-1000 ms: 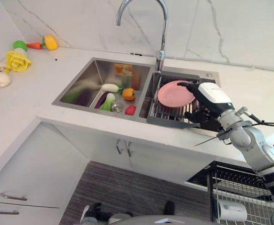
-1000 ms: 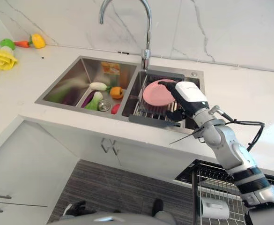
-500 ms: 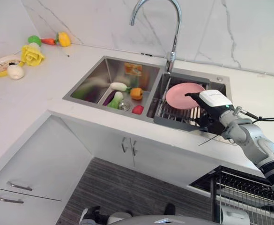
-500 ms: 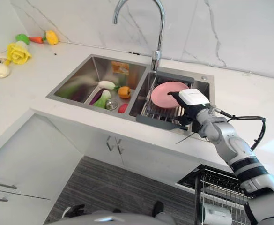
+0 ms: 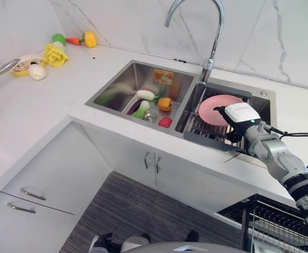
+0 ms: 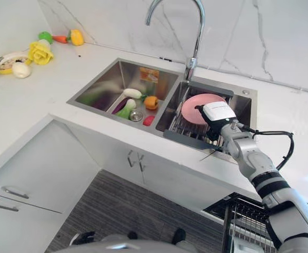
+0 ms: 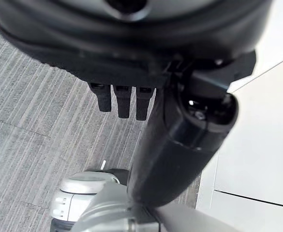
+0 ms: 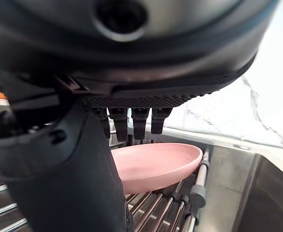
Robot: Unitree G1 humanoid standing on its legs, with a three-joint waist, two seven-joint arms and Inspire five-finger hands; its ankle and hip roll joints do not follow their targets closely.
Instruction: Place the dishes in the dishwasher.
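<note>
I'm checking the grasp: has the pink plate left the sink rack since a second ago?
No. The pink plate still rests on the rack in the right basin, right hand beside it; the camera shifted.

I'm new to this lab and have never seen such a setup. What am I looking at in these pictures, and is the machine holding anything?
This is a two-legged humanoid robot with two arms and dark fingered hands. Two pictures come from a stereo camera on its head, looking down at a white kitchen counter with a double sink. The other two come from cameras on its wrists, looking along each hand.

The sink's left basin holds toy vegetables. The right basin holds a wire rack with a pink plate lying on it. More toy food lies at the counter's far left corner.

The right hand reaches over the near edge of the plate; its wrist view shows straight fingers just above the plate, not closed on it. The left hand hangs over the grey floor, holding nothing.
</note>
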